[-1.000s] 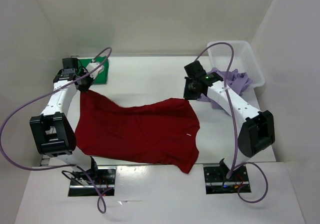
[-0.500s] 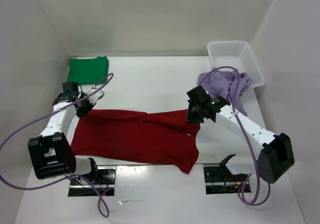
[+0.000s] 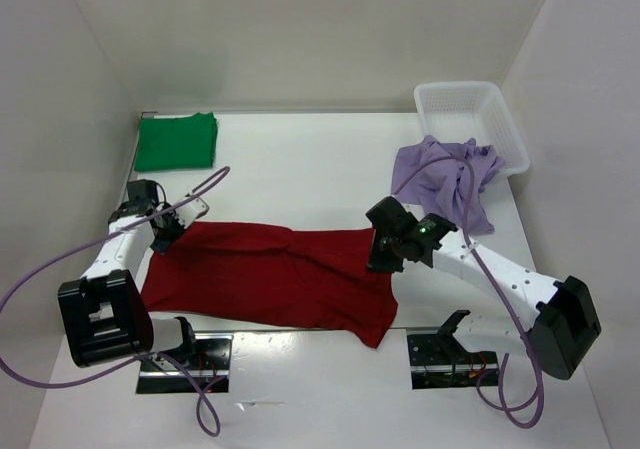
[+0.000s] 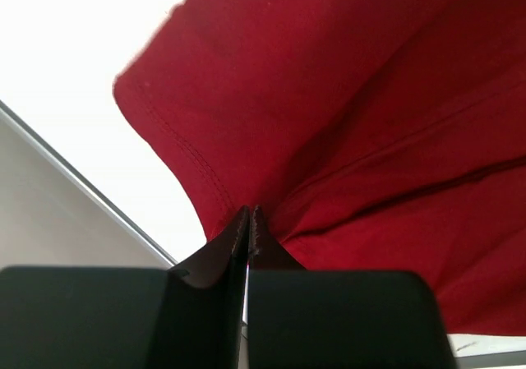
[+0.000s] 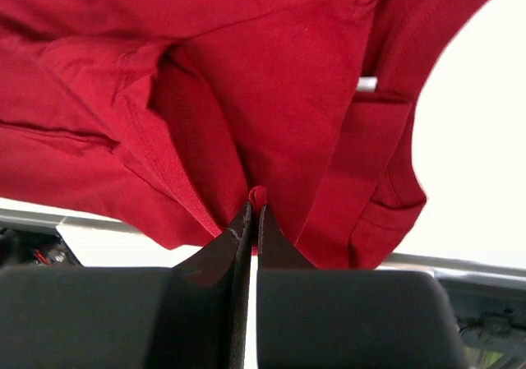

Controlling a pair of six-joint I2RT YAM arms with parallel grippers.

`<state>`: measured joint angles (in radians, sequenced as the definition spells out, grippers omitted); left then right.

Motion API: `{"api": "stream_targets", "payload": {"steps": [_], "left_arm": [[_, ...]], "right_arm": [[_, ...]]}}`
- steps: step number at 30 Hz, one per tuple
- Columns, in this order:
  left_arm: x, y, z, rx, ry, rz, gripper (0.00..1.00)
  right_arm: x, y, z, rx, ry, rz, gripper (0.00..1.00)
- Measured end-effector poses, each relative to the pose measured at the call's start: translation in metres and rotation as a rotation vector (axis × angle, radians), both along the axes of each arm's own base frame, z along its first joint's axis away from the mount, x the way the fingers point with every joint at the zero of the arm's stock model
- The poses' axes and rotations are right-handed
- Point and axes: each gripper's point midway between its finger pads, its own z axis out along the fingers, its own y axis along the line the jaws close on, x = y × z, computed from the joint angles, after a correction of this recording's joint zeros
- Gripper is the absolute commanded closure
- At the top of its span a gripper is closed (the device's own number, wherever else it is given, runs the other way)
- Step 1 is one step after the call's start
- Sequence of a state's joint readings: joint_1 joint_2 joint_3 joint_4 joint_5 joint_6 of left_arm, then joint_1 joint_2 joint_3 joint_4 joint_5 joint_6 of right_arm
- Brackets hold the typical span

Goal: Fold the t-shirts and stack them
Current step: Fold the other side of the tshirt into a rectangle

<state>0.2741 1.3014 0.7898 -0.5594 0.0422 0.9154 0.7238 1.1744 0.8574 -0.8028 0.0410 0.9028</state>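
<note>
The dark red soft cloth t-shirt (image 3: pixel 270 279) lies spread across the white bench (image 3: pixel 300 169) toward six o'clock, one part drooping over the near edge. The left pincer (image 3: pixel 163 235), its jaws pressed together, pinches the shirt's nine o'clock corner. The right pincer (image 3: pixel 383 256), likewise clamped tight, grips a fold at its three o'clock edge. A folded bright green cloth t-shirt (image 3: pixel 177 141) sits at ten o'clock. A crumpled pale lavender t-shirt (image 3: pixel 450 174) lies at two o'clock, just beside the white plastic lattice basket (image 3: pixel 470 119).
</note>
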Motion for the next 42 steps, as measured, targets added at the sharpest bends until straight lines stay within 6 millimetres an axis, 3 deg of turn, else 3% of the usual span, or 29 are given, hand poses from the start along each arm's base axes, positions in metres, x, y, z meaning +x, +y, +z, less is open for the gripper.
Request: {"api": "stream_targets", "payload": {"steps": [4,9,13,14,18,22,26,28,31,32,35,38,40,41,42], "left_arm": [[-0.007,0.005,-0.006,0.013,0.021,0.016,1.0],[-0.006,0.009,-0.005,0.03,0.014,0.007,1.0],[-0.008,0.012,-0.007,0.049,0.024,0.008,1.0],[-0.008,0.012,-0.007,0.053,0.025,0.007,0.98],[-0.011,0.013,-0.009,0.063,0.037,-0.011,0.91],[-0.015,0.013,-0.011,0.067,0.057,-0.022,0.86],[-0.019,0.014,-0.012,0.074,0.073,-0.022,0.85],[-0.021,0.014,-0.012,0.078,0.083,-0.019,0.79],[-0.025,0.016,-0.012,0.087,0.097,-0.013,0.73],[-0.026,0.017,-0.012,0.092,0.101,-0.01,0.71],[-0.028,0.019,-0.012,0.1,0.108,0.012,0.64],[-0.029,0.022,-0.01,0.099,0.103,0.051,0.61],[-0.025,0.023,-0.005,0.096,0.086,0.074,0.6],[-0.022,0.024,-0.002,0.095,0.074,0.083,0.6],[-0.019,0.025,0.001,0.096,0.062,0.088,0.6]], "right_arm": [[-0.006,-0.004,-0.008,-0.025,0.036,-0.04,0.99],[-0.013,-0.014,-0.023,-0.083,0.094,-0.08,0.89],[-0.021,-0.016,-0.03,-0.104,0.126,-0.085,0.71],[-0.025,-0.016,-0.033,-0.113,0.138,-0.075,0.6],[-0.038,-0.016,-0.039,-0.146,0.184,-0.043,0.5],[-0.034,-0.006,-0.017,-0.126,0.153,-0.009,0.46],[-0.001,0.027,0.024,-0.022,0.016,0.043,0.36],[0.016,0.044,0.032,-0.003,-0.021,0.071,0.32],[0.043,0.071,0.017,-0.02,-0.032,0.119,0.21],[0.049,0.078,0.004,-0.039,-0.024,0.136,0.14],[0.058,0.086,-0.034,-0.105,0.024,0.188,0.09],[0.058,0.084,-0.061,-0.157,0.064,0.223,0.1],[0.057,0.084,-0.067,-0.166,0.074,0.24,0.15],[0.058,0.086,-0.068,-0.161,0.072,0.244,0.19],[0.058,0.087,-0.067,-0.154,0.069,0.248,0.29]]}}
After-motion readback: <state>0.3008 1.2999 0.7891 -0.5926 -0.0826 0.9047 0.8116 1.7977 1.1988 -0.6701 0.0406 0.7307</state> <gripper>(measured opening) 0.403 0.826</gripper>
